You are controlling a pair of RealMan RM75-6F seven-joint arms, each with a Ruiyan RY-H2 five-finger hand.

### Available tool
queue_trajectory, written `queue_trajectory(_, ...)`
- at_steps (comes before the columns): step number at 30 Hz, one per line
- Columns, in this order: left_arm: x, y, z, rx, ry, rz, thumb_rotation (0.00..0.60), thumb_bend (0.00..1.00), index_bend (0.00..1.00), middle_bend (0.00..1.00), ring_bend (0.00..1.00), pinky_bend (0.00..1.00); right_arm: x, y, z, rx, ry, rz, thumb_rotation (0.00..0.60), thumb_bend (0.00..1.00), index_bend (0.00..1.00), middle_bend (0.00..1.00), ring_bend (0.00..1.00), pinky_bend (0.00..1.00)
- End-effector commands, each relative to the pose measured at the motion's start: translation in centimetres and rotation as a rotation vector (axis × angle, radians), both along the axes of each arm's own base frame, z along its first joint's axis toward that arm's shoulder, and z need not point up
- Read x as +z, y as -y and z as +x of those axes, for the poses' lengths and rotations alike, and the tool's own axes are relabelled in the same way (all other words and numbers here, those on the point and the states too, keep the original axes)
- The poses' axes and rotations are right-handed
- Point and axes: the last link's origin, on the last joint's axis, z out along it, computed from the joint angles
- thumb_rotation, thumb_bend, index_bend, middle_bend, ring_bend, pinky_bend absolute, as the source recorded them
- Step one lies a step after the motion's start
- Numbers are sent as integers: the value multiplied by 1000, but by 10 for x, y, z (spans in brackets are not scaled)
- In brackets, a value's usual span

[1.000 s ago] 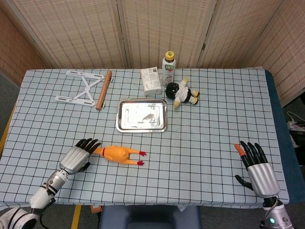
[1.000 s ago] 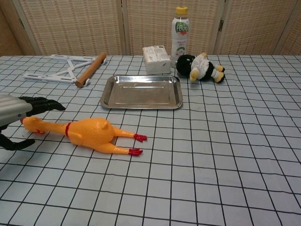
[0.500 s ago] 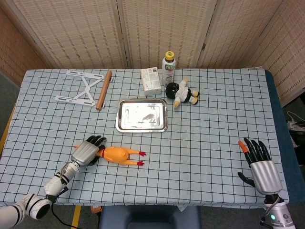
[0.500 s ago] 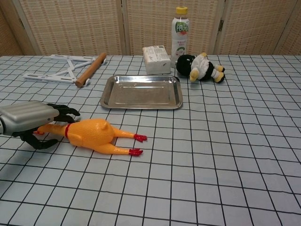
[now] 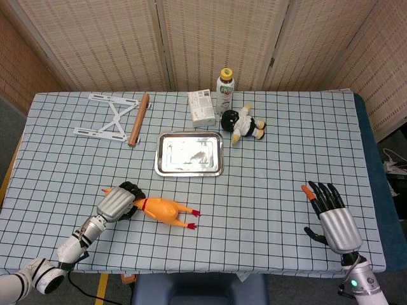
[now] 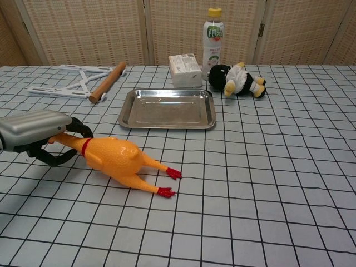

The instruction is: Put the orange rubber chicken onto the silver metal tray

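The orange rubber chicken (image 5: 164, 210) (image 6: 114, 158) lies near the table's front left, red feet pointing right. My left hand (image 5: 117, 203) (image 6: 39, 133) grips its neck and head end, fingers curled around it, so the head is mostly hidden. The silver metal tray (image 5: 189, 170) (image 6: 129, 110) sits bare beyond the chicken, toward the table's middle. My right hand (image 5: 332, 217) hovers open at the front right with fingers spread, far from both; the chest view does not show it.
Behind the tray stand a white box (image 5: 201, 107) (image 6: 184, 69) and a bottle (image 5: 225, 90) (image 6: 213, 39), with a black-and-white plush toy (image 5: 243, 126) (image 6: 238, 80) to the right. A white folding stand (image 5: 107, 122) and a wooden rolling pin (image 5: 138, 119) (image 6: 107, 82) lie at back left.
My left hand has closed around the chicken's neck, and the chicken's body has swung so its feet point further toward the front. My right hand has shifted slightly left.
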Motion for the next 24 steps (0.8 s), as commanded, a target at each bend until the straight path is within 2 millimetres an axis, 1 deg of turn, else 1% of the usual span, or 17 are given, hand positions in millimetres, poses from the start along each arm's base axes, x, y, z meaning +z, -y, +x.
queue_trajectory(1,7,3,10,-8,54,-10,600,846,762,374,251,230,-7,21,42,85,37,110,600,116,0,0,0,0)
queue_trajectory(3,10,3,16,7,78,-23,600,849,764,388,264,237,-16,33,63,95,78,176,600,116,0,0,0,0)
queue_trajectory(5,13,2,23,10,99,-24,600,854,766,402,279,244,-26,43,80,95,116,236,600,116,0,0,0,0)
queue_trajectory(8,18,1,37,22,142,-21,600,859,768,414,292,262,-46,59,110,79,210,334,600,116,0,0,0,0)
queue_trajectory(11,21,3,48,2,142,-15,600,860,769,425,301,273,-66,70,134,58,280,410,600,116,0,0,0,0)
queue_trajectory(15,21,8,59,-17,125,-10,600,860,772,434,309,276,-92,76,160,42,343,486,600,117,0,0,0,0)
queue_trajectory(18,21,8,63,-13,114,-5,600,859,773,435,310,276,-108,79,177,24,393,536,600,116,0,0,0,0)
queue_trajectory(24,22,5,65,2,109,4,600,857,774,435,310,276,-130,82,202,-12,452,615,600,116,0,0,0,0)
